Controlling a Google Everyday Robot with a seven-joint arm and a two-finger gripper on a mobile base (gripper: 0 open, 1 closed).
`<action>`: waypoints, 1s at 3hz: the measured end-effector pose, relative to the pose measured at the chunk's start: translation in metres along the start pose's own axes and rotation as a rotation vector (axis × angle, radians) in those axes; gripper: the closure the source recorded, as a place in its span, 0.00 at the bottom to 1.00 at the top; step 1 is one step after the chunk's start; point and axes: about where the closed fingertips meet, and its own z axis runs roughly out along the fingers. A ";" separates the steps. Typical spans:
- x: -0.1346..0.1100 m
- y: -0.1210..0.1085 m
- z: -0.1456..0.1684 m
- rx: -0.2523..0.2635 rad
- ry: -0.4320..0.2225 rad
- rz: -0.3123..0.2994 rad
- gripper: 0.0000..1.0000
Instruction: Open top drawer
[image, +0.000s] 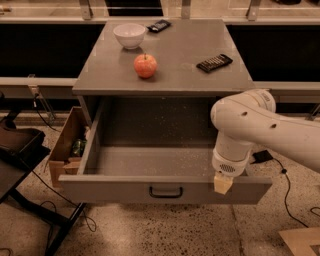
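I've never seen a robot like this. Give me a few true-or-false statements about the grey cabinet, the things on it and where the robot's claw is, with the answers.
1. The top drawer is pulled open. True.
2. The gripper is at the left end of the drawer's front. False: it is near the right end, at the front's upper edge.
3. An apple sits on the cabinet top. True.
4. The white bowl lies inside the drawer. False: it stands on the cabinet top, behind the apple.
5. The gripper is on the black handle. False: the handle is at the middle of the front, apart from the gripper.
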 end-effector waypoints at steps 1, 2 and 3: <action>-0.003 0.019 -0.006 0.002 -0.045 0.049 1.00; -0.003 0.019 -0.008 0.002 -0.045 0.049 1.00; 0.004 0.028 -0.011 0.005 -0.043 0.058 1.00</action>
